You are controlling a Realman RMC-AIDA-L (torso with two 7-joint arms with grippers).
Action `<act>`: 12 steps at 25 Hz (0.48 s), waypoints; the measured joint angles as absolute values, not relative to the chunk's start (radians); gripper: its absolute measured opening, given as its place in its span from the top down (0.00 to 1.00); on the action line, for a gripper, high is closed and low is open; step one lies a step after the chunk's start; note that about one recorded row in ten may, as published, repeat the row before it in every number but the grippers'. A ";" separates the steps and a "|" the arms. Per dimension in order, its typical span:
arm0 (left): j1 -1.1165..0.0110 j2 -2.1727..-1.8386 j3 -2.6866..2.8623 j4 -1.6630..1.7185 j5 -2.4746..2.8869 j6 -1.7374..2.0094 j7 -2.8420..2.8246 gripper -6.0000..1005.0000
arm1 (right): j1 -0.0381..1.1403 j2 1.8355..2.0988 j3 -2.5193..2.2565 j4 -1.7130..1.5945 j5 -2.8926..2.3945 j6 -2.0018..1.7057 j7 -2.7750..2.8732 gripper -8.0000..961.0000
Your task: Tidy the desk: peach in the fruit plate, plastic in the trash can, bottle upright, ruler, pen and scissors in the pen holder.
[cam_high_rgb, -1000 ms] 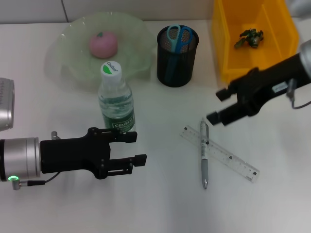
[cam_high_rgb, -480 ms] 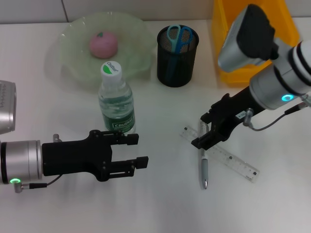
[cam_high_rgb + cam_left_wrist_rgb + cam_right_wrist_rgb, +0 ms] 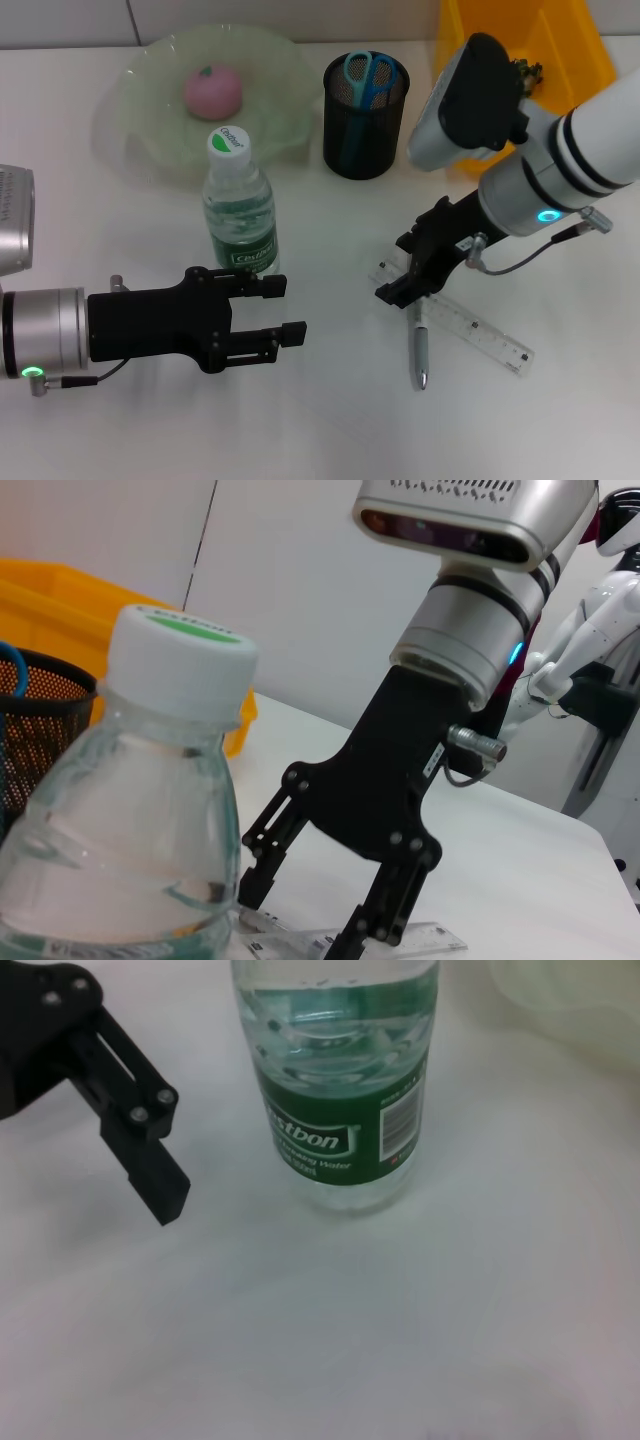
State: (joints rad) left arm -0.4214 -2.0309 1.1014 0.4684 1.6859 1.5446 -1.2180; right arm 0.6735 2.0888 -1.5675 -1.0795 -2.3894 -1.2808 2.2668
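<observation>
A pink peach [image 3: 212, 92] lies in the green glass fruit plate [image 3: 140, 110]. The water bottle [image 3: 240, 205] stands upright in front of the plate, and also fills the near side of the left wrist view as the bottle [image 3: 130, 810]. Blue scissors [image 3: 372, 72] stick out of the black mesh pen holder [image 3: 365, 125]. The clear ruler [image 3: 475, 328] and silver pen [image 3: 421, 345] lie crossed on the table. My right gripper [image 3: 397, 268] hovers open over their upper ends. Near the bottle's base my left gripper [image 3: 285, 308] stays open. The green plastic [image 3: 530, 70] in the yellow trash can [image 3: 575, 40] is mostly hidden behind my right arm.
The right wrist view shows the bottle [image 3: 340, 1110] with one of the left gripper's fingers [image 3: 140, 1150] beside it. The right gripper [image 3: 295, 925] appears in the left wrist view, over the ruler [image 3: 420, 942]. White table surface lies in front of both arms.
My right arm swung from beside the trash can leftward and down to the pen and ruler. The left arm stayed in place.
</observation>
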 joint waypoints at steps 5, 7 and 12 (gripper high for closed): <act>-0.420 -2.031 1.101 0.469 1.686 1.545 -1.218 0.34 | 0.689 2.089 -1.594 -1.039 -2.369 -1.248 2.273 0.22; -0.420 -2.031 1.101 0.469 1.686 1.545 -1.218 0.34 | 0.693 2.089 -1.596 -1.025 -2.368 -1.237 2.277 0.22; -0.420 -2.031 1.101 0.467 1.686 1.544 -1.218 0.34 | 0.693 2.089 -1.596 -1.011 -2.367 -1.218 2.279 0.28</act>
State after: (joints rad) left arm -0.4202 -2.0310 1.1014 0.4667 1.6858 1.5440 -1.2176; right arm 0.6932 2.0893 -1.5961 -1.0115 -2.3667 -1.2177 2.2791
